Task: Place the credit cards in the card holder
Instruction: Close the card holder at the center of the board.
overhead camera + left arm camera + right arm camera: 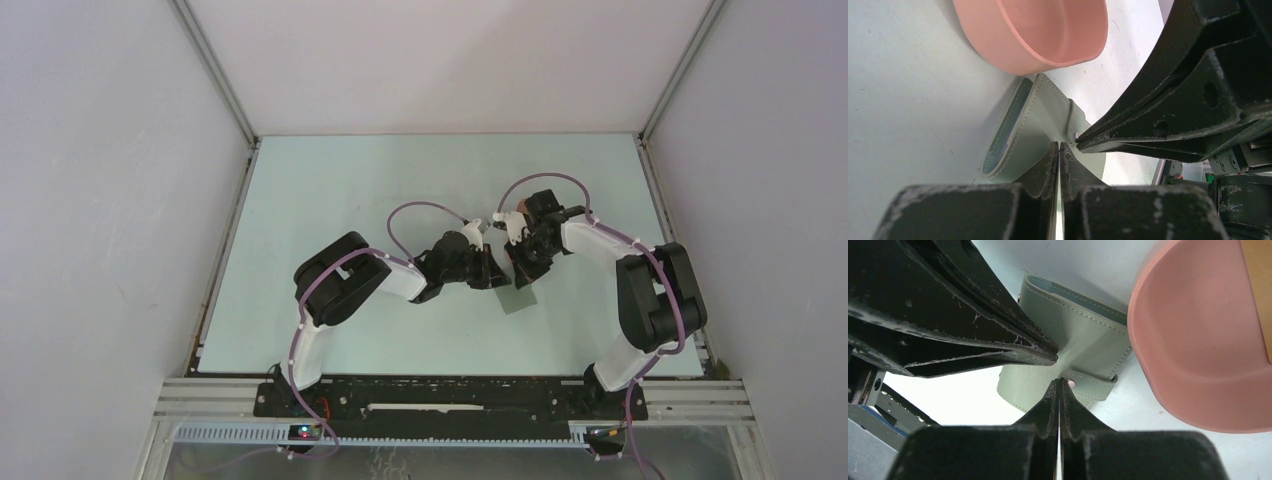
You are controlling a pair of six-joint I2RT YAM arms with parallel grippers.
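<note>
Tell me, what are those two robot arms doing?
They are both working on the grey-green card holder, which lies folded on the table beside a pink tray. The left gripper seems to have its jaws shut at the holder's face, near the strap. The right gripper has shut jaws, with their tips at the snap tab. A tan card is in sight in the tray.

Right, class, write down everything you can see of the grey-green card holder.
The card holder is a flat grey-green wallet, leather-like, with pale stitching along its edges and a darker bluish lining showing at one edge. It is folded shut, a strap with a stud wrapping its end. It lies on the pale table close beside the pink tray. The shut left gripper and right gripper meet it at the strap.
</note>
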